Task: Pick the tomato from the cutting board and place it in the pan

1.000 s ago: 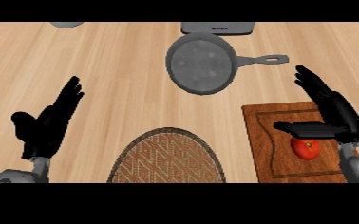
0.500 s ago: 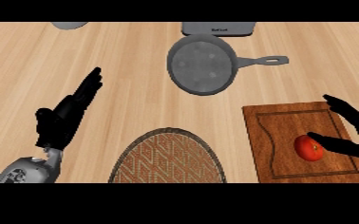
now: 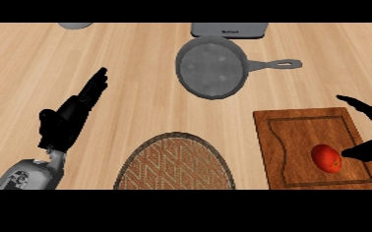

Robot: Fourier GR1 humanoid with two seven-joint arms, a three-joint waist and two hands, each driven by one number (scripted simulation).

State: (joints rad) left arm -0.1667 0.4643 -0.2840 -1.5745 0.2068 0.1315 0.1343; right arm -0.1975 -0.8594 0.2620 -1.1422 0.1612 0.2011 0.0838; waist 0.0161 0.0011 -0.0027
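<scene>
Red tomato (image 3: 327, 158) on wooden cutting board (image 3: 291, 147), lower right, toward board's right side. Right hand (image 3: 357, 107) only partly in view at right edge: one dark finger above tomato, thumb tip (image 3: 356, 152) just beside it on the right; fingers spread, not closed round it. Grey pan (image 3: 211, 67) upper centre, handle pointing right, well apart from board. Left hand (image 3: 71, 115) at left over counter (image 3: 138, 78), fingers straight, holding nothing. Woven mat (image 3: 174, 163) at bottom centre. Grey box (image 3: 229, 29) at top, behind pan.
</scene>
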